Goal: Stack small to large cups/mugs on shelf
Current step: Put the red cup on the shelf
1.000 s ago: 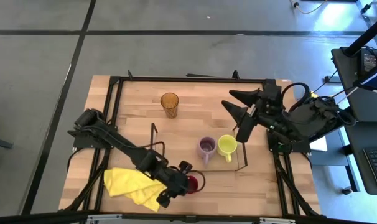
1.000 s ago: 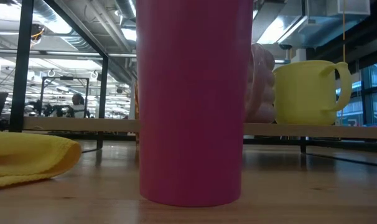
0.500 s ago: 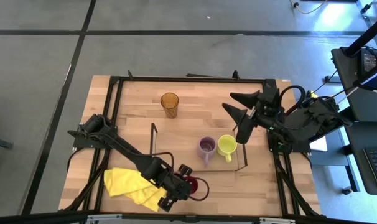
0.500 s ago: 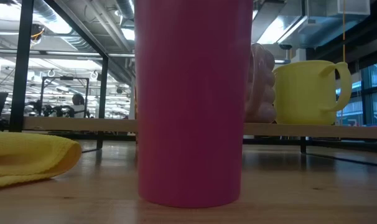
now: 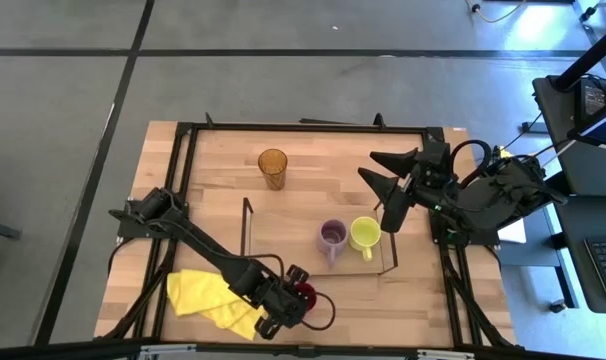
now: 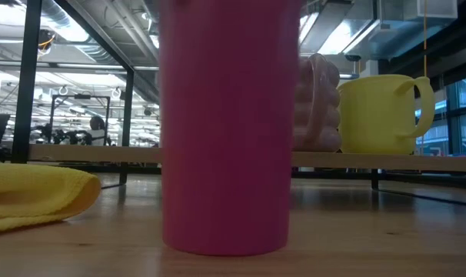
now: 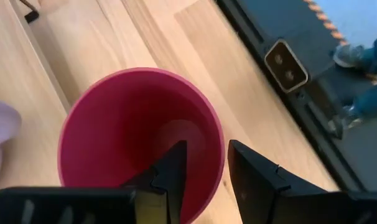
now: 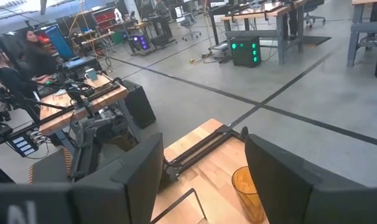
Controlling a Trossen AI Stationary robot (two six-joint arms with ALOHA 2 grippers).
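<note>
The small dark red cup [image 5: 305, 294] stands upright on the tabletop near the front edge and fills the low view [image 6: 225, 123]. My left gripper [image 7: 207, 149] is at its rim, closing on its wall. The lilac mug [image 5: 332, 237] and the yellow-green mug [image 5: 364, 233] stand on the shelf board [image 5: 283, 225]. The amber tumbler [image 5: 272, 168] stands on the table beyond the shelf. My right gripper [image 5: 383, 185] is open and empty above the table's far right part. My left gripper is about to grip the red cup by its wall at the rim [image 7: 218, 140], one finger [image 7: 173, 168] inside the cup and one finger [image 7: 251, 171] outside. The fingers come from above, slanting down. The cup stays upright with its base [image 6: 225, 245] on the table.
A yellow cloth [image 5: 208, 298] lies crumpled left of the red cup at the front. Black wire frames [image 5: 247, 225] stand at the shelf's short ends. The table's front edge runs close in front of the cup.
My left gripper has moved down a little at the red cup. The cup has slid slightly toward the table's left, staying upright on its base.
</note>
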